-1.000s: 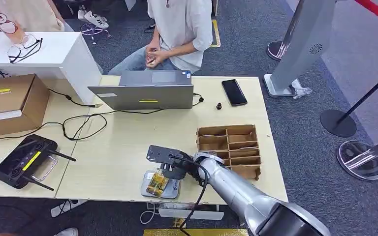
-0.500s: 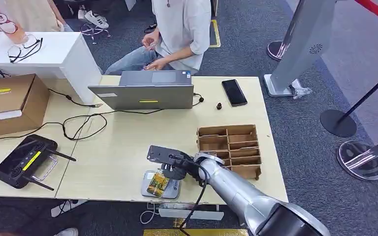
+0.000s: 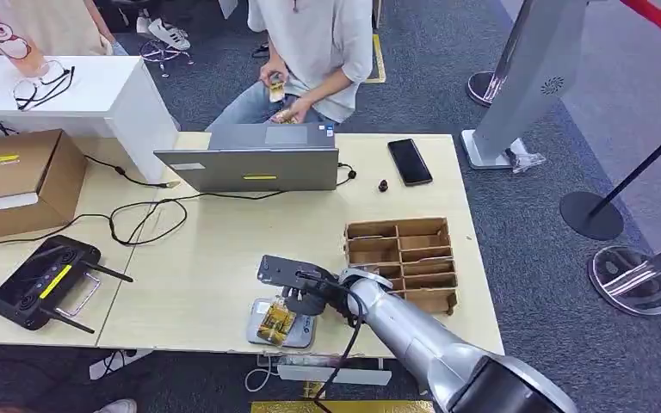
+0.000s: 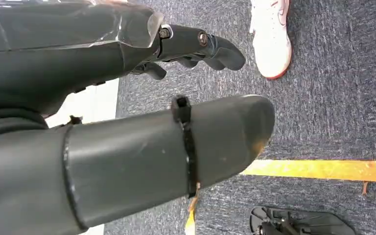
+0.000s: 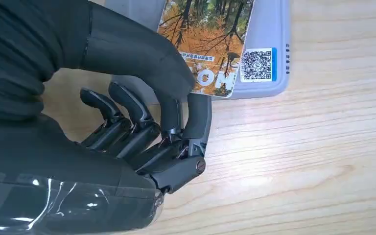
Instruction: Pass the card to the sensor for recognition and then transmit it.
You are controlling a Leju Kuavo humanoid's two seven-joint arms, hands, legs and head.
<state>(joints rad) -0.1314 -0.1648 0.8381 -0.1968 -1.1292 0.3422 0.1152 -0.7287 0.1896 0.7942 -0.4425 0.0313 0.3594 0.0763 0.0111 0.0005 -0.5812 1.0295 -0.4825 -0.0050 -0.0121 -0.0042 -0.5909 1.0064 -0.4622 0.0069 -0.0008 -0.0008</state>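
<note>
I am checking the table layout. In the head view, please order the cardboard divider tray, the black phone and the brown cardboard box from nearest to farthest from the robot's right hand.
From the right hand:
1. Cardboard divider tray, just beside it, toward the table's right edge.
2. Black phone, at the far right of the table.
3. Brown cardboard box, at the far left.

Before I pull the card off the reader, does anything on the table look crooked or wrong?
The card lies over the grey sensor pad, pinched by the right hand, at a slight slant in the head view. That pad sits at the table's near edge. Nothing looks spilled or damaged.
</note>
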